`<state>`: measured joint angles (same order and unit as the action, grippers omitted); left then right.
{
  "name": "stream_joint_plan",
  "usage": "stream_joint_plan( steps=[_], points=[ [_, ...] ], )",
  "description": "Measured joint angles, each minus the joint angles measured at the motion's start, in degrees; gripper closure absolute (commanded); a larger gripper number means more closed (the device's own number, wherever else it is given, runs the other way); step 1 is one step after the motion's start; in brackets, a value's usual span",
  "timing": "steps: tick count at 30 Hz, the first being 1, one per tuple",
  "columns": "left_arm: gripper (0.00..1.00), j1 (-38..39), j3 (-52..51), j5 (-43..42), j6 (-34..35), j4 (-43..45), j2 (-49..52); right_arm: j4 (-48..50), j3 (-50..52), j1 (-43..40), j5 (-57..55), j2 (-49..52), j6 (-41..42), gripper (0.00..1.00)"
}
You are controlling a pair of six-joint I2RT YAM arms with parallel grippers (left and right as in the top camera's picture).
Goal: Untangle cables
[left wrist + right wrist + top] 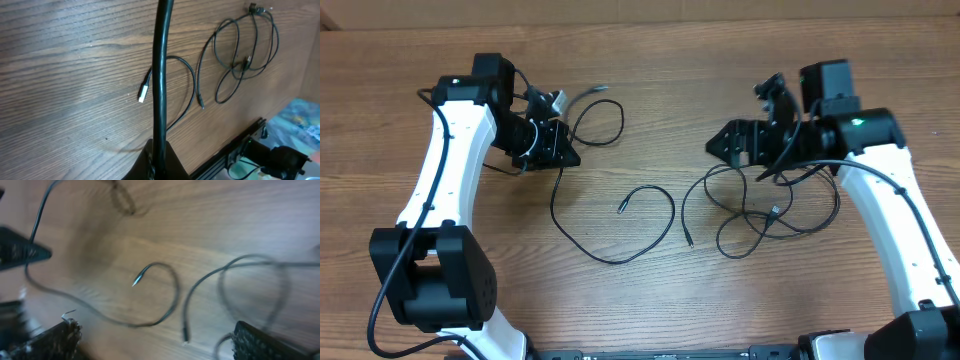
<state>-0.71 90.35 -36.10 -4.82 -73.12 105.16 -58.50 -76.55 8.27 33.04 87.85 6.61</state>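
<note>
Left pincer [157, 161] clamps one cable [161, 75], right pincer [155, 330] gapes empty near looped cables [772, 212]; risk: grabbing two strands, cinching the knot.

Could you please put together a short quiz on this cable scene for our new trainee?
1. True or false: the right gripper stands open.
2. Where do the tangled cables lie? A. Under the left arm. B. Close by the right gripper. C. At the near edge, between the two arm bases.
3. What is the left gripper shut on?

Key: 1. True. 2. B. 3. A thin black cable, which runs straight up from its fingers in the left wrist view.
</note>
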Motion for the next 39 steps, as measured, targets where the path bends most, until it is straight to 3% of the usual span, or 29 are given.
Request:
stream_joint_plan(
  steps=[7, 10, 12, 15, 19, 22, 27, 29, 32, 35, 39],
  points=[
    [0.96, -1.99, 0.31, -6.10, -2.62, -0.55, -0.04, 11.63, 12.02, 6.73, 2.82, 1.81, 14.97, 0.16],
    [0.96, -2.19, 0.44, -7.65, -4.04, -0.70, -0.17, 15.72, 16.76, 10.78, 1.77, 2.45, 22.64, 0.02],
    [0.96, -2.19, 0.44, -8.31, -4.61, -0.96, -0.50, 16.68, 19.54, 13.66, -1.07, 2.47, 28.94, 0.01],
    [0.96, -2.19, 0.44, -8.90, -4.85, -1.03, -1.46, 19.63, 23.52, 17.25, -6.16, 2.47, 38.91, 0.05],
    [0.96, -2.19, 0.46, -9.64, -4.87, -1.20, -2.75, 31.23, 29.31, 20.15, -10.69, 2.58, 49.20, 0.10],
    [0.96, -2.19, 0.46, -10.03, -4.92, -2.10, -3.17, 39.69, 32.65, 21.94, -11.85, 3.19, 54.93, 0.13],
    [0.96, -2.19, 0.46, -11.13, -4.94, -2.97, -3.19, 45.51, 33.59, 24.65, -12.57, 5.57, 61.40, 0.18],
    [0.96, -2.19, 0.48, -12.24, -5.03, -3.17, -3.19, 48.41, 33.57, 25.88, -11.96, 7.56, 63.36, 0.28],
    [0.96, -2.19, 0.48, -13.70, -5.05, -3.17, -3.19, 52.13, 33.38, 27.47, -10.78, 10.23, 66.53, 0.57],
    [0.95, -2.19, 0.50, -14.58, -5.05, -3.45, -3.21, 55.39, 33.16, 27.80, -9.88, 13.14, 68.50, 0.96],
    [0.96, -2.19, 0.55, -14.53, -6.34, -5.29, -3.26, 58.77, 33.27, 27.36, -9.90, 15.04, 67.10, 0.96]
  ],
)
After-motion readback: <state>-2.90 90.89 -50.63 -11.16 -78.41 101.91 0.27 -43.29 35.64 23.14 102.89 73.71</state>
